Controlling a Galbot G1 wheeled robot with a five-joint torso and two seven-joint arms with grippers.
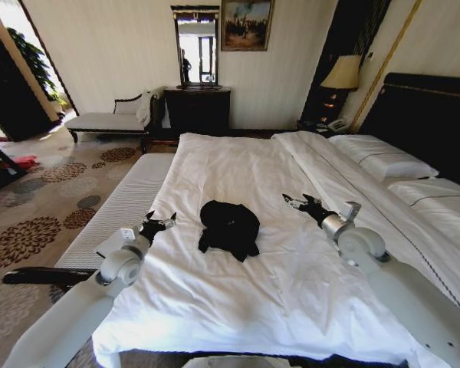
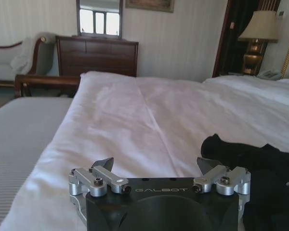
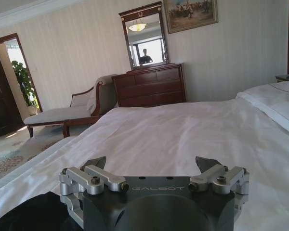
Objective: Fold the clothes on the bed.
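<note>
two grippers flank one small black heap. head view: the clothes lie bunched on the white duvet of the bed, between the two arms. left gripper hovers just beside the heap's left edge, fingers spread, nothing held. right gripper sits a little farther off on the other side and slightly beyond the heap, also spread and empty. left looks the nearer of the two. heap is a rough lump with no clear long axis; a few corners trail toward the foot of the bed.

left wrist view: left gripper jaws wide apart; clothes lie ahead and to its inner side, close. fabric is matte black, soft, crumpled into folds; duvet is smooth white cotton with shallow creases.

right wrist view: right gripper jaws apart, empty; clothes sit low beside and behind the fingertips, toward the other arm. judgement: garment needs spreading flat before any fold.
</note>
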